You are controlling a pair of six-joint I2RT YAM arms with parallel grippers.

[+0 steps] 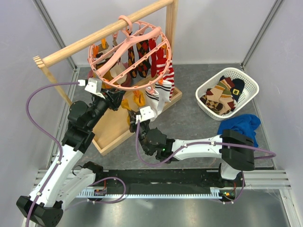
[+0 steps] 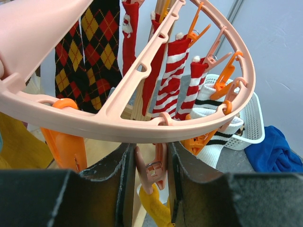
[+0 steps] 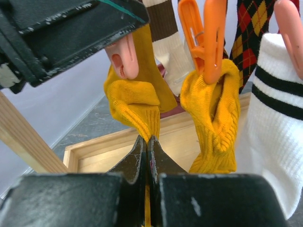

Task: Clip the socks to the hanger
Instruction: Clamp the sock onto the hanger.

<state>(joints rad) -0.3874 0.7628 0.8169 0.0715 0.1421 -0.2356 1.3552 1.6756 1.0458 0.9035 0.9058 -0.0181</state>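
Observation:
The salmon-pink round hanger [image 1: 130, 52] hangs from the wooden rail, with argyle and red-white striped socks [image 1: 156, 59] clipped round its ring [image 2: 142, 120]. My left gripper [image 2: 150, 175] is shut on a pink clip [image 2: 152, 168] under the ring, squeezing its handles. My right gripper [image 3: 147, 142] is shut on a mustard sock [image 3: 135, 101], holding its cuff up at that pink clip's tip [image 3: 122, 56]. A second mustard sock [image 3: 213, 111] hangs from an orange clip [image 3: 206, 35] beside it. In the top view both grippers meet below the hanger, left [image 1: 113, 97] and right [image 1: 137, 118].
A white basket [image 1: 246, 82] with several more socks [image 1: 221, 97] stands at the right, a blue cloth [image 1: 241, 125] in front of it. The wooden rail [image 1: 104, 35] stands on a wooden base tray [image 1: 113, 130]. A white black-striped sock [image 3: 277, 123] hangs at the right.

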